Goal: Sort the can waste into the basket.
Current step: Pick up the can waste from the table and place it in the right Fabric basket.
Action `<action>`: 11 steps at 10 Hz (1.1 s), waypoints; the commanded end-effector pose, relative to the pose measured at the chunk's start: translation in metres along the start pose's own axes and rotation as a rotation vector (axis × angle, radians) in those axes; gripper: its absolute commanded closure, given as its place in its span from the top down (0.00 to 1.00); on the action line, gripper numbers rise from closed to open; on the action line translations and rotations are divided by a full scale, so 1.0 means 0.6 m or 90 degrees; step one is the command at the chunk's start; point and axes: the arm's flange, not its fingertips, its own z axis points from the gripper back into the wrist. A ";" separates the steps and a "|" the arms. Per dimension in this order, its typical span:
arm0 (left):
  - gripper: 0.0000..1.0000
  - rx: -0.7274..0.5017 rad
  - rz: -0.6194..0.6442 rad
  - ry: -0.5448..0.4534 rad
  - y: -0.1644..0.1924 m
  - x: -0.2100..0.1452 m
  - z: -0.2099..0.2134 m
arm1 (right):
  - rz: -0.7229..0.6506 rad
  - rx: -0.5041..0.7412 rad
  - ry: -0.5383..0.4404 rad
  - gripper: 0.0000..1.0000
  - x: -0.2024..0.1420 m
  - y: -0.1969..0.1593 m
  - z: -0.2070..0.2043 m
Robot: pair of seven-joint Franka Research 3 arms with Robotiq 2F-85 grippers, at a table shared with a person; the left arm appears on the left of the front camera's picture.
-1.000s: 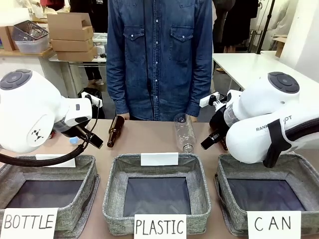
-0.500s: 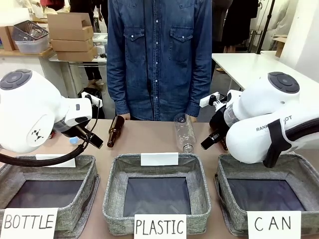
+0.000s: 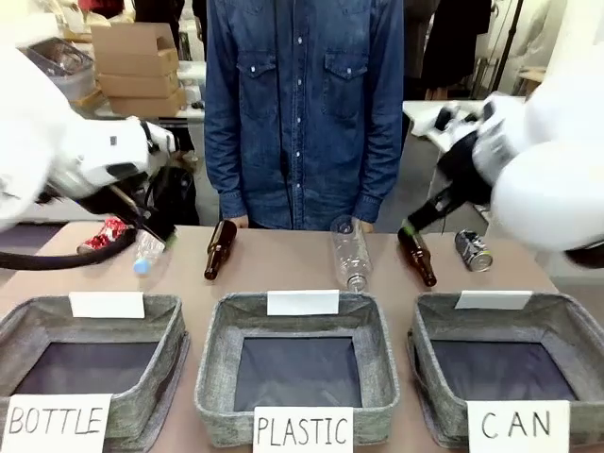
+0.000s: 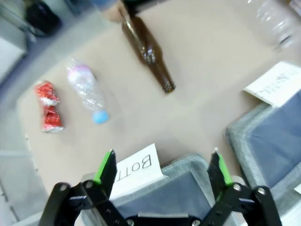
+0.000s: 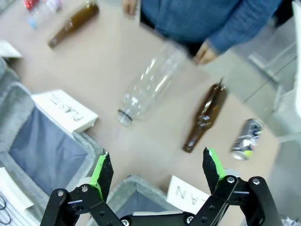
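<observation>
**Pulled up and back, cans finally in sight, nothing grabbed yet**

Big shift from a second ago: both arms lifted up and away from the table, uncovering stuff hidden behind them. No change to the three baskets or the bottles in the middle.

Can now spot the dark can [image 3: 473, 250] lying on its side at the far right, just beside a brown bottle [image 3: 417, 257] and right behind the CAN basket [image 3: 422, 363]. Also spotting the crushed red can [image 3: 104, 234] way over at the far left, next to a small plastic bottle [image 3: 146, 253] with a blue cap, well apart from that basket.

Looking down the left gripper [image 4: 163, 155]: spread wide, holding nothing, hovering over the far rim of the BOTTLE basket [image 3: 170, 321]. Same story for the right gripper [image 5: 156, 154]: spread wide, empty, hanging above the card on the CAN basket.

Stuff to worry about from here, just guessing:

- Closing on the brown bottle instead of the dark can, given the tight spacing.
- Nudging the dark can and sending it rolling, being round and on its side.
- Losing grip on the red can, being crumpled and uneven.
- Dumping the red can into the BOTTLE basket out of sheer closeness, instead of hauling it across past the person [image 3: 302, 104] and the other arm.
</observation>
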 end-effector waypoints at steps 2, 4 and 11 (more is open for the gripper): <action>1.00 -0.012 0.008 0.042 0.015 -0.015 -0.105 | 0.000 0.000 0.000 1.00 0.000 0.000 0.000; 1.00 -0.168 -0.035 -0.011 0.005 -0.012 0.026 | -0.019 -0.003 -0.032 1.00 0.000 -0.008 0.068; 1.00 -0.660 0.483 -0.434 0.254 -0.279 0.073 | -0.859 0.572 -0.186 1.00 -0.257 -0.245 0.143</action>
